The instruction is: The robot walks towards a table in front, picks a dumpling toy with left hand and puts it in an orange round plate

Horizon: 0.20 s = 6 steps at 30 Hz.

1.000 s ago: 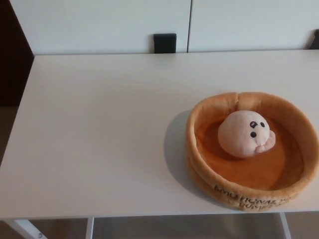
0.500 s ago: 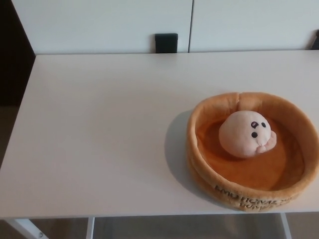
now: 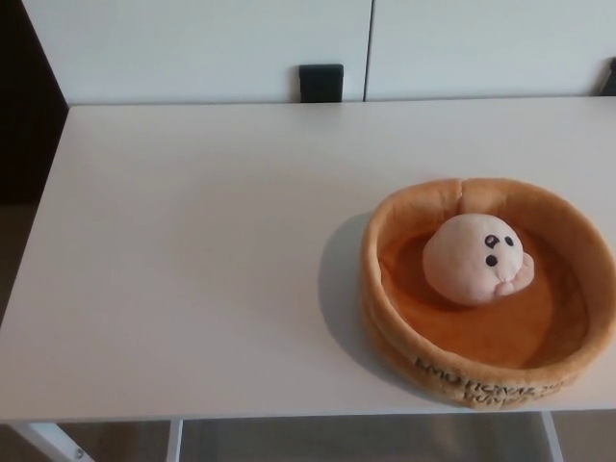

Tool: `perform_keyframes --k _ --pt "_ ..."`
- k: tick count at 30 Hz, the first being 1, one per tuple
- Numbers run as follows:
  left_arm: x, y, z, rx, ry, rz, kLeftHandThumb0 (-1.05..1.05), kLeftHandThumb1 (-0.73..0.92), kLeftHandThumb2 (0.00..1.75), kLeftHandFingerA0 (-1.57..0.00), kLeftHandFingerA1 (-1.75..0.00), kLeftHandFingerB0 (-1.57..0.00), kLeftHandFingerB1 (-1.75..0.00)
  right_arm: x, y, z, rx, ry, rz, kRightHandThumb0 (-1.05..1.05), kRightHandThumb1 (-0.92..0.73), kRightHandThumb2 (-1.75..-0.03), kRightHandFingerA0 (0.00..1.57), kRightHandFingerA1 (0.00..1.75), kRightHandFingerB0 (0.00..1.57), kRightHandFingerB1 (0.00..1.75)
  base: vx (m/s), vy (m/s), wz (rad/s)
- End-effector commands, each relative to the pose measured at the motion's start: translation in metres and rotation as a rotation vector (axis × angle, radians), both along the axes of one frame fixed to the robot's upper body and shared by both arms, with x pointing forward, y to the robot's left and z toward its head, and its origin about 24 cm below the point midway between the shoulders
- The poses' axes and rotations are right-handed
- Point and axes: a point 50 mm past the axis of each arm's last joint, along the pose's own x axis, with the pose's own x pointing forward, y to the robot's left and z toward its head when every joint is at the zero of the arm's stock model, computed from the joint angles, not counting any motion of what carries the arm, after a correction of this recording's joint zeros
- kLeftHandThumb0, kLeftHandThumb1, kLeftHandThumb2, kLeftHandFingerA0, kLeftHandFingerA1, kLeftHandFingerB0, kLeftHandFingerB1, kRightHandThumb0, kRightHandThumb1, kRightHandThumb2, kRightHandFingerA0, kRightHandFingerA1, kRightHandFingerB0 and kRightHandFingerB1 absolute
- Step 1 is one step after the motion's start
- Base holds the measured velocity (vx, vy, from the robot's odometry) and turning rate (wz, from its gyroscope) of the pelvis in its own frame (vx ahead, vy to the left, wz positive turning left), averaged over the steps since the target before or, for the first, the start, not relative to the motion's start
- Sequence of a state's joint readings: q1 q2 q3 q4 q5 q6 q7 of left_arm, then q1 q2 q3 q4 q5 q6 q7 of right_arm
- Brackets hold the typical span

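A pale pink dumpling toy point(image 3: 474, 258) with small black eyes lies inside the orange round plush plate point(image 3: 404, 327), a little behind the plate's middle. The plate stands near the front right of the white table point(image 3: 212, 250), its right rim cut by the picture's edge. Dark lettering runs along the plate's front wall. Neither of my hands nor any part of my arms shows in the head view.
A white wall runs behind the table, with a small black block point(image 3: 320, 83) at its far edge. Dark space lies past the table's left side. White table legs point(image 3: 173, 441) show below the front edge.
The whole picture shifted slightly to the right between the earliest frame and now, a camera move. The dumpling toy and plate have not moved.
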<state>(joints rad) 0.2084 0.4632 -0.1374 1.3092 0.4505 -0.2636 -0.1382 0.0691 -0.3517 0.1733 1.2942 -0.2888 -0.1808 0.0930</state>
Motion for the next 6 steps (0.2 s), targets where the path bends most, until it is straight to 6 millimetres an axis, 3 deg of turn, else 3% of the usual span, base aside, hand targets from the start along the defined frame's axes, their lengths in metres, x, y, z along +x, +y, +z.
perform_keyframes --k 1,2,3,6 --pt "0.0064 0.0033 0.0026 0.004 -0.027 -0.013 -0.46 0.48 0.79 -0.47 -0.60 -0.21 -0.44 0.0043 -0.0071 0.0039 -0.019 -0.010 -0.004 -0.31 -0.50 -0.55 0.49 0.42 0.26 0.30 0.00 0.000 0.00" --pt "0.0070 0.0033 0.0026 0.005 -0.028 -0.014 -0.46 0.48 0.79 -0.47 -0.60 -0.21 -0.44 0.0050 -0.0069 0.0039 -0.017 -0.013 -0.009 -0.31 -0.50 -0.55 0.49 0.42 0.26 0.30 0.00 0.000 0.00" --pt "0.0082 0.0036 0.0031 0.000 -0.034 -0.012 -0.45 0.65 0.60 -0.46 -0.49 -0.28 -0.32 0.0072 -0.0063 0.0040 -0.013 -0.018 -0.007 -0.30 -0.51 -0.55 0.55 0.49 0.25 0.30 0.00 0.000 0.00" --pt "0.0108 0.0041 0.0041 -0.018 -0.047 0.001 -0.51 0.63 0.59 -0.42 -0.47 -0.27 -0.32 0.0112 -0.0053 0.0042 -0.007 -0.027 -0.007 -0.30 -0.50 -0.55 0.56 0.49 0.25 0.30 0.00 0.000 0.00"
